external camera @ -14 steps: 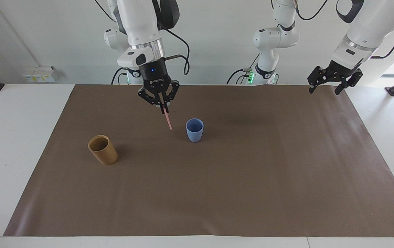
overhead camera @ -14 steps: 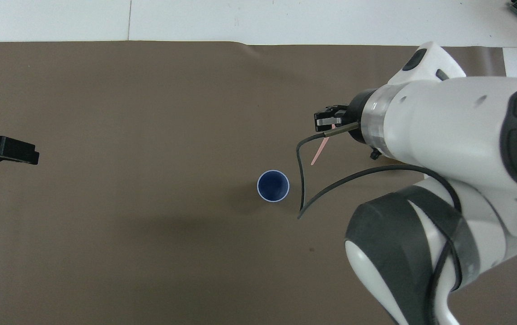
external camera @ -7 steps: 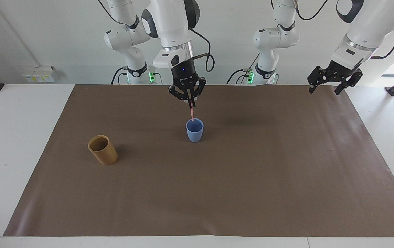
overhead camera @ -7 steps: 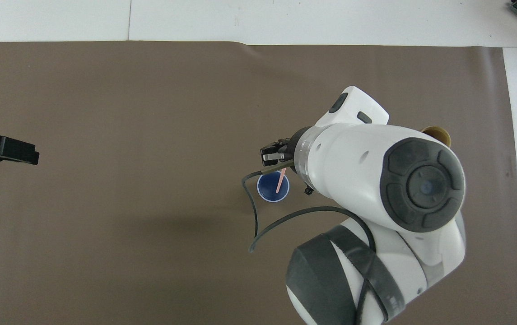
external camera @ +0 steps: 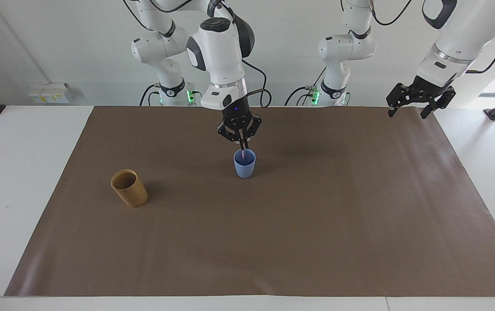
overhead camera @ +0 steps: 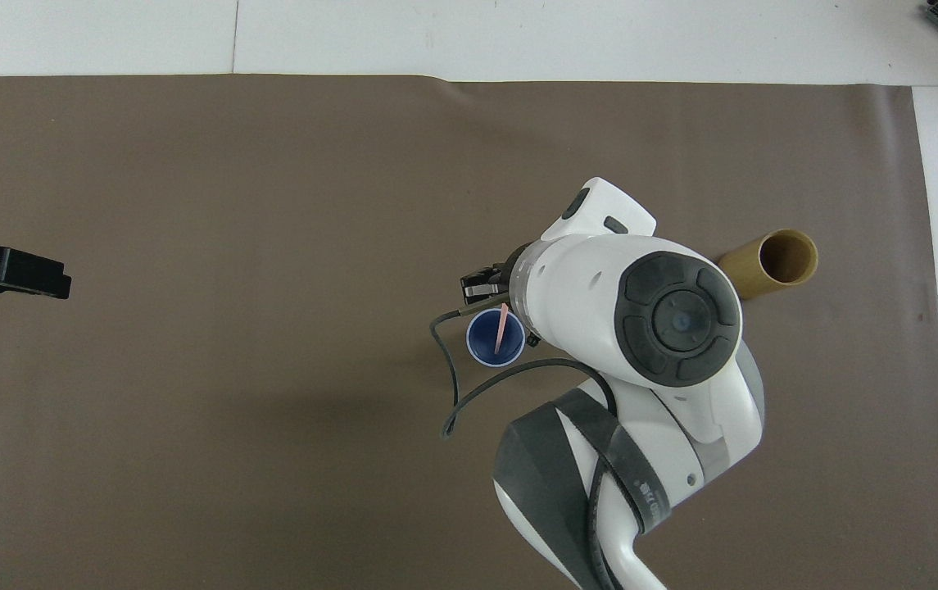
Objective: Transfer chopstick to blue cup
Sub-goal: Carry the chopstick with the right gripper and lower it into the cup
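Over the blue cup (external camera: 244, 163) we see the right gripper (external camera: 242, 146), tilted somewhat off straight down, fingertips just above the rim. Its jaws are pinched tight on the chopstick (external camera: 243, 153), gripping the top end. We read the stick as near upright, its lower part already inside the cup mouth; only a short pink bit shows between fingertips and rim in the facing view. From overhead the chopstick (overhead camera: 501, 328) shows as a pink sliver slanting over the dark blue inside of the cup (overhead camera: 481, 348), and the right gripper (overhead camera: 487, 288) is mostly covered by the arm's wrist. We can't tell if the stick tip touches the cup floor.

The cup stands upright on the brown mat (external camera: 273, 242), about mid-table, a bit nearer the robots than the mat's centre line.

A tan cup (external camera: 129, 188) stands on the mat toward the right arm's end, farther from the robots than the blue cup, well apart from it. It looks empty in both views (overhead camera: 772, 264).

The left gripper (external camera: 409, 108) waits in the air over the mat's side edge at the left arm's end, roughly level with the blue cup. Its jaws are spread wide, nothing in them. Overhead only its black tip (overhead camera: 10, 272) shows at the frame edge.

The mat lies on a white table (external camera: 18, 172).
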### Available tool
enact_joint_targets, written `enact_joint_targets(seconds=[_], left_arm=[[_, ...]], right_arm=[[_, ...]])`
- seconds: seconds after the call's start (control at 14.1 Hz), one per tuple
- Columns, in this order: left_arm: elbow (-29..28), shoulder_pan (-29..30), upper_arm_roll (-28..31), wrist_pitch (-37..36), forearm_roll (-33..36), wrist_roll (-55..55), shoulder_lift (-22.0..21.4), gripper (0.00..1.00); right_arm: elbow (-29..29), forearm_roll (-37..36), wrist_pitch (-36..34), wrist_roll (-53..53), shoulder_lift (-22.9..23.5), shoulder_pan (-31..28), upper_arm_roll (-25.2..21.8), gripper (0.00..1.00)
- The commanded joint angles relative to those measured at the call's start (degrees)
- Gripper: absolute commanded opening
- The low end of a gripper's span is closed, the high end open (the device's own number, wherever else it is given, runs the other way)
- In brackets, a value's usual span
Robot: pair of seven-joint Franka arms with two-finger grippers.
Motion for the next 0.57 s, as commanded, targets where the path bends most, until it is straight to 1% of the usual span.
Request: enact_joint_targets(seconds=[0.0,0.07,0.14,0.21,0.28,0.35,0.42,0.5], left_arm=[[0.7,0.8,-0.5,-1.0,0.8,0.5,0.2,1.0],[0.6,0.8,-0.5,-1.0,0.8,0.5,0.2,1.0],[0.7,0.8,-0.5,-1.0,0.8,0.5,0.2,1.0],[0.7,0.8,-0.5,-1.0,0.8,0.5,0.2,1.0],[0.7,0.8,-0.5,-1.0,0.8,0.5,0.2,1.0],[0.7,0.8,-0.5,-1.0,0.8,0.5,0.2,1.0],[0.7,0.8,-0.5,-1.0,0.8,0.5,0.2,1.0],[0.7,0.8,-0.5,-1.0,0.8,0.5,0.2,1.0]], right_arm=[[-0.9,-0.7,1.2,0.3,-0.1,0.0,-0.2,0.17],[-0.9,-0.7,1.2,0.3,0.0,0.0,-0.2,0.23],[-0.8,-0.8,1.2,0.4,0.0,0.0,-0.2,0.33],[-0.6,-0.8,1.2,0.4,0.1,-0.1,-0.2,0.36],[0.2,-0.7,1.2,0.4,0.8,-0.5,-0.2,0.44],[1.4,-0.7,1.2,0.6,1.4,-0.7,-0.2,0.55],[2.1,-0.4,1.0,0.7,1.6,-0.7,-0.3,0.6],[2.5,-0.4,0.9,0.9,1.6,-1.0,-0.4,0.81]])
